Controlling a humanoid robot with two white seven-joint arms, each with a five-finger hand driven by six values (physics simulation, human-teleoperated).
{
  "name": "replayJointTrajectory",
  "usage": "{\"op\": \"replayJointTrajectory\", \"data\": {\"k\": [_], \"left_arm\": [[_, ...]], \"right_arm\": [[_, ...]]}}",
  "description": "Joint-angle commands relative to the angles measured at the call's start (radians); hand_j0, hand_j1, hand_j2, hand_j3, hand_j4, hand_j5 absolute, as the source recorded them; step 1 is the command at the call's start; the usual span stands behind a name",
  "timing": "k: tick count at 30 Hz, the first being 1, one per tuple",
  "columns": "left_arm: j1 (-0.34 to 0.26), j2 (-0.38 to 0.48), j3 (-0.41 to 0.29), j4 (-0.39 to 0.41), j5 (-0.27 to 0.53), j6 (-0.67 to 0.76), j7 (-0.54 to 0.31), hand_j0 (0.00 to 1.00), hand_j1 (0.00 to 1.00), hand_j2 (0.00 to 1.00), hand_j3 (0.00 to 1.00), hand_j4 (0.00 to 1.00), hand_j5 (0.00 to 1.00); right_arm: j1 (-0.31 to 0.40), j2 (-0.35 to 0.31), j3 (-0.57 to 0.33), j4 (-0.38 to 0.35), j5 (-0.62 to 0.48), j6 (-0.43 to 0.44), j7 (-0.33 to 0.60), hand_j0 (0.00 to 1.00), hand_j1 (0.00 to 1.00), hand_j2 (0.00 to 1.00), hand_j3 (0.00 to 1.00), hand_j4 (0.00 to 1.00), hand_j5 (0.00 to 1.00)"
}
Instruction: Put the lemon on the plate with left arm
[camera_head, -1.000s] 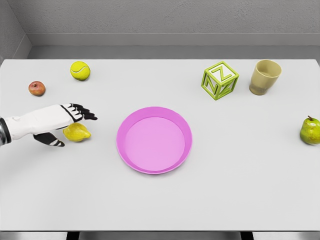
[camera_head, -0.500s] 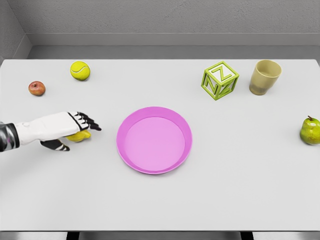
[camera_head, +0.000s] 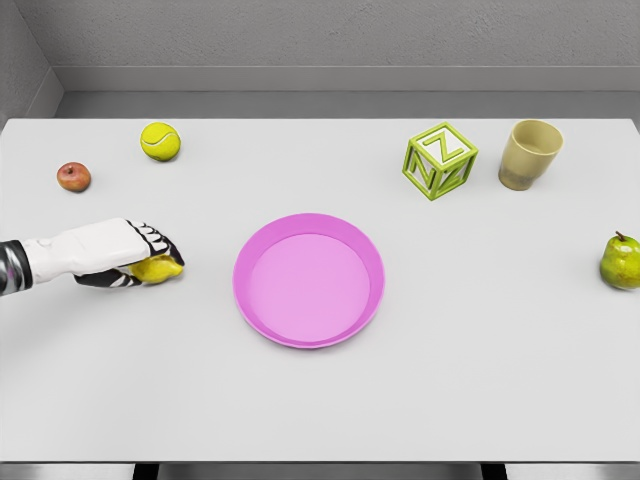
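Observation:
The yellow lemon (camera_head: 161, 269) lies on the white table, left of the pink plate (camera_head: 262, 240). My left hand (camera_head: 140, 256) comes in from the left edge and sits on top of the lemon, its black-tipped fingers curled down over it and the thumb underneath on the near side. The lemon's near side and pointed tip show past the fingers. The plate holds nothing and sits about a hand's width to the right of the lemon. The right arm is out of view.
A tennis ball (camera_head: 160, 141) and a small red apple (camera_head: 73, 177) lie at the back left. A green letter block (camera_head: 440, 161) and a tan cup (camera_head: 529, 154) stand at the back right; a green pear (camera_head: 620, 261) is at the right edge.
The left hand lowered onto the lemon and its outstretched fingers curled closed around it. The lemon has stayed in place on the table.

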Motion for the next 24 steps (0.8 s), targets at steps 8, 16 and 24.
{"op": "replayJointTrajectory", "data": {"k": [8,16,24], "left_arm": [[-0.009,0.0,0.0,-0.056,0.014,0.0,0.003,0.47,0.47,0.47,0.47,0.47,0.47],[-0.017,0.001,0.016,-0.164,0.065,0.0,0.0,0.45,0.45,0.45,0.45,0.45,0.45],[-0.052,-0.037,-0.001,-0.217,0.073,0.0,-0.028,0.45,0.45,0.45,0.45,0.45,0.45]], "right_arm": [[0.0,0.0,0.0,0.0,0.0,-0.001,0.0,1.0,1.0,1.0,1.0,1.0,1.0],[0.0,0.0,0.0,0.0,0.0,-0.001,0.0,1.0,1.0,1.0,1.0,1.0,1.0],[0.0,0.0,0.0,0.0,0.0,-0.001,0.0,1.0,1.0,1.0,1.0,1.0,1.0]]}}
